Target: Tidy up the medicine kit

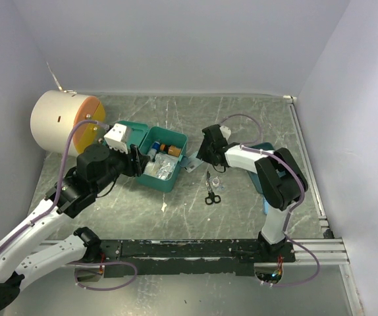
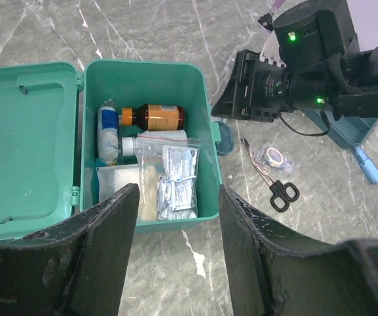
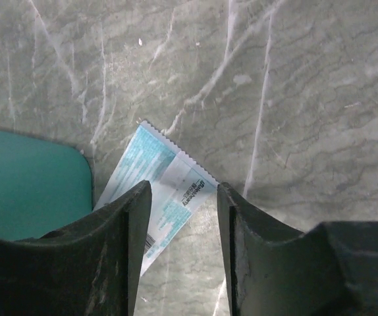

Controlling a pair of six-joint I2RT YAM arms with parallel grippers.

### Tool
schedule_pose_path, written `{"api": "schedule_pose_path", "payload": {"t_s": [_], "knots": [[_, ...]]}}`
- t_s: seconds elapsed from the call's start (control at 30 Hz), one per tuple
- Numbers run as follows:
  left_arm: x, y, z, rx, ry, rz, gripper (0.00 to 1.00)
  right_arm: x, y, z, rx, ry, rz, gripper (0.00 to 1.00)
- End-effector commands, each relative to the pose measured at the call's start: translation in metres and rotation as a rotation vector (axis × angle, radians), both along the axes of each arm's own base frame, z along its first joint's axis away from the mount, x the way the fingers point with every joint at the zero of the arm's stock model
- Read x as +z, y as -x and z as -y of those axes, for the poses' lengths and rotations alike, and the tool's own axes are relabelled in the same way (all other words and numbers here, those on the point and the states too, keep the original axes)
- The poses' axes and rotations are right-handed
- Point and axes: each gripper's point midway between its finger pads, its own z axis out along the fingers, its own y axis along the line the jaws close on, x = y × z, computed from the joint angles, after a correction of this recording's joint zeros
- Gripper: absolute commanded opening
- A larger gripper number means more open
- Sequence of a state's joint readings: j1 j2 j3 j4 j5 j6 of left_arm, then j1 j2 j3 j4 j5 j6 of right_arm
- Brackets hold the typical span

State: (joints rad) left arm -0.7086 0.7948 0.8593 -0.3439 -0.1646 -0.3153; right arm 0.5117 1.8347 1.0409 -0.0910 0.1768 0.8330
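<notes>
Medicine kit [image 2: 146, 82] is seen open on table [image 3: 294, 99], lid [image 2: 24, 145] laid flat beside it. L gripper [image 2: 177, 197] is held released over its near edge, nothing btwn jaws. R gripper [image 3: 184, 191] is spread, empty, above a blue-white packet [image 3: 156, 171] just beside kit.

The left gripper [image 2: 179, 201] hangs with its fingers spread and nothing between them, over the open medicine kit [image 2: 146, 79]. The kit's lid [image 2: 24, 145] lies back at nine o'clock. Inside sit a brown bottle [image 2: 157, 118] and foil packets [image 2: 179, 181]. Scissors [image 2: 281, 192] lie at the kit's four o'clock, and the right arm [image 2: 307, 72] is at two o'clock.
</notes>
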Motion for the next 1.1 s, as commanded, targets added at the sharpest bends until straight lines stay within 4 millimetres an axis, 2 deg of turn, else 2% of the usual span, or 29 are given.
{"api": "schedule_pose_path", "payload": {"t_s": [0.0, 0.1, 0.4, 0.6, 0.73, 0.93, 1.07], "knots": [[0.014, -0.002, -0.001, 0.017, 0.026, 0.016, 0.62, -0.012, -0.001, 0.007, 0.032, 0.088, -0.033, 0.42], [0.014, -0.002, 0.002, 0.003, 0.026, 0.015, 0.63, -0.016, -0.002, 0.005, 0.079, 0.111, -0.042, 0.33], [0.013, -0.002, 0.002, 0.002, 0.028, 0.017, 0.64, -0.022, -0.004, -0.015, 0.211, 0.081, -0.059, 0.19], [0.013, -0.003, 0.000, 0.012, 0.031, 0.021, 0.64, -0.015, -0.007, -0.026, 0.218, 0.011, -0.014, 0.00], [0.013, -0.003, -0.001, 0.018, 0.027, 0.022, 0.65, -0.005, -0.010, -0.019, 0.179, 0.018, 0.032, 0.00], [0.013, -0.004, -0.001, 0.023, 0.025, 0.022, 0.65, 0.011, -0.003, 0.004, 0.136, 0.090, 0.060, 0.00], [0.013, -0.005, -0.001, 0.026, 0.025, 0.024, 0.65, 0.014, 0.003, 0.010, 0.127, 0.112, 0.049, 0.00]]}}
